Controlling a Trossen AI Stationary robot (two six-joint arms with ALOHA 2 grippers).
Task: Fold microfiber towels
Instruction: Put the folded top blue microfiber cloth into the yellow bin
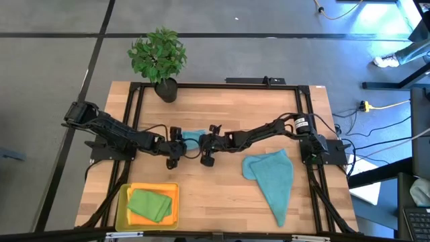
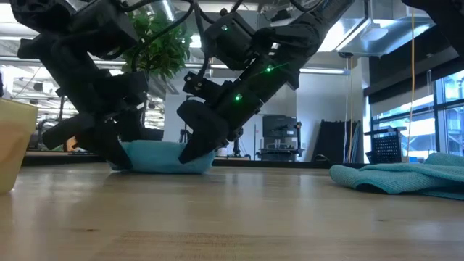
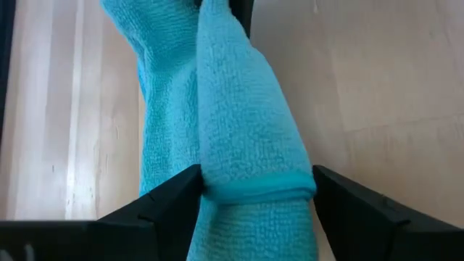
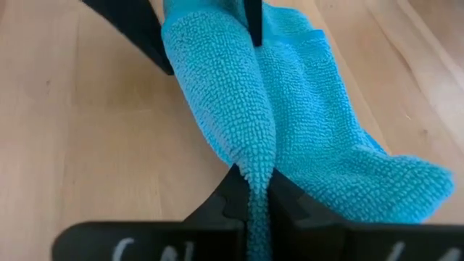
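Nearest to me in the high view, the yellow tray (image 1: 121, 214) at the table's near-left corner holds a folded green towel (image 1: 149, 204). To its right a second teal towel (image 1: 272, 180) lies loose and crumpled on the wooden table (image 1: 215, 195), well apart from both arms.

Mid-table is the working towel (image 1: 193, 139), a teal-blue cloth gathered into a narrow band. I read its long axis as running left to right, from one claw to the other. My left gripper (image 1: 174, 146) sits at the band's left end with its fingers (image 3: 168, 197) spread wide, one on each side of the folded edge, straddling rather than pinching it. My right gripper (image 1: 209, 144) sits at the opposite end, its jaws clamped tight on a thin ridge of the same cloth, as the right wrist view shows (image 4: 254, 196).

In the low view the towel (image 2: 165, 156) sags onto the tabletop between the two claws. Both are equally near; I judge the coming move turns on the left claw closing across the band.

Farthest, a potted plant (image 1: 158, 59) stands at the table's back edge.
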